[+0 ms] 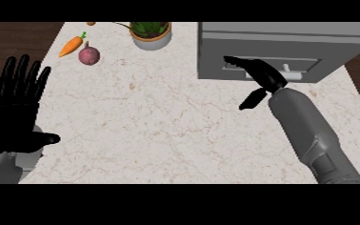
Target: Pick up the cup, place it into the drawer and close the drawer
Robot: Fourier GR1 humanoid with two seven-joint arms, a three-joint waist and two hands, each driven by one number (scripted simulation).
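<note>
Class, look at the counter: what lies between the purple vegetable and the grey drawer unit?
In the head view, only bare marble counter lies between the purple vegetable and the drawer unit; the potted plant stands farther back.

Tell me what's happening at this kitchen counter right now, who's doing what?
A humanoid robot is working at a marble counter. Its right hand is stretched out against the front of a grey drawer unit, fingers straight, next to the white handle; the drawer looks shut or nearly so. No cup shows. Its left hand rests open, fingers up, at the left edge. At the far side lie a carrot and a reddish root vegetable, beside a potted plant.
</note>
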